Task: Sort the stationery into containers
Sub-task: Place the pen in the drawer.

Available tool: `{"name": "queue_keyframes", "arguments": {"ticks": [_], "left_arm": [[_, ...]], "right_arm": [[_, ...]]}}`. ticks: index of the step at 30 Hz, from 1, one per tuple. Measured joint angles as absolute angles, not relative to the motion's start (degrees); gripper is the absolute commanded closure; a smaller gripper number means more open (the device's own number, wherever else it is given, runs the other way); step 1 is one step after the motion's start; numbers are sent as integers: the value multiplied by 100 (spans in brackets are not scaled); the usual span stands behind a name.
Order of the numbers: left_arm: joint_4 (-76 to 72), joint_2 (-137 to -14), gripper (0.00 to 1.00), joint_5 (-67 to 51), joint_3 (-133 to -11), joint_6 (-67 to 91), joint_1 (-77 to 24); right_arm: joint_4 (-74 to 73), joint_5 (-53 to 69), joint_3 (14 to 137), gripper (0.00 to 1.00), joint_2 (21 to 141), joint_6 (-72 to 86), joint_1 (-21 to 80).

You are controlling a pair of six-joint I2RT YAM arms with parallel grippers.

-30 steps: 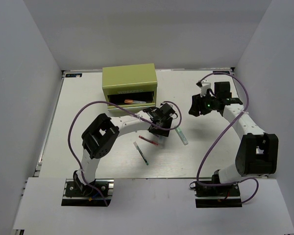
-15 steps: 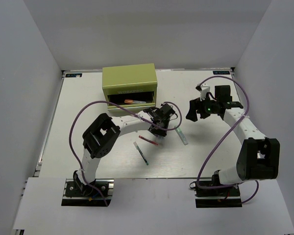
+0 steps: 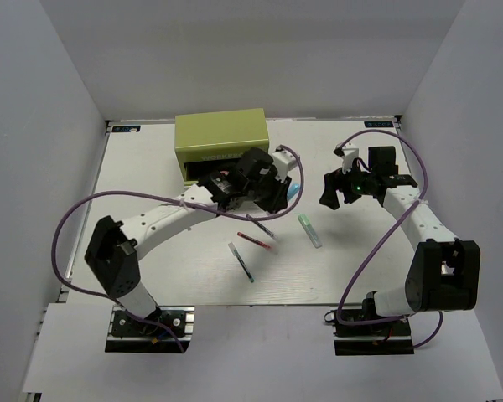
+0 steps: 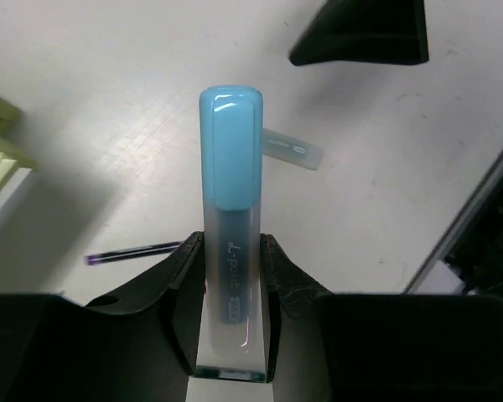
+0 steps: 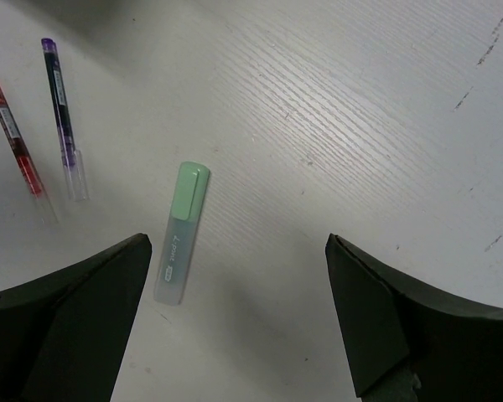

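White tabletop fills my top view, with grey walls on three sides. Nearest the arm bases lies the white-green pen. The red pen is just beyond it and the dark pen just past that; none of the three touch. To their right the green highlighter lies flat on the table by itself, and my right wrist camera frames it between that arm's spread fingers. The right gripper hovers over the table beyond it, opened wide and holding nothing. The left gripper is lifted off the surface, clamped on the clear barrel of the light blue highlighter, whose cap pokes out past the jaws. Furthest back stands the olive-green tool chest, pale lettering on its front. The left arm crosses its lower front, so I cannot tell how far any drawer is out.
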State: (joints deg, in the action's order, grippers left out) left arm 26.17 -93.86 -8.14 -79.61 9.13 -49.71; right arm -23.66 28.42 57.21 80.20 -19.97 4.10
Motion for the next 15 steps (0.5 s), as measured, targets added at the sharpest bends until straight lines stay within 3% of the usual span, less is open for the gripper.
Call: {"name": "queue_keyframes", "arguments": {"ticks": [15], "left_arm": [[2679,-9170,96,-123,-8138,-1404,-3089]], "right_arm": [[-2381,2945,5721,10,8016,-2998,414]]}}
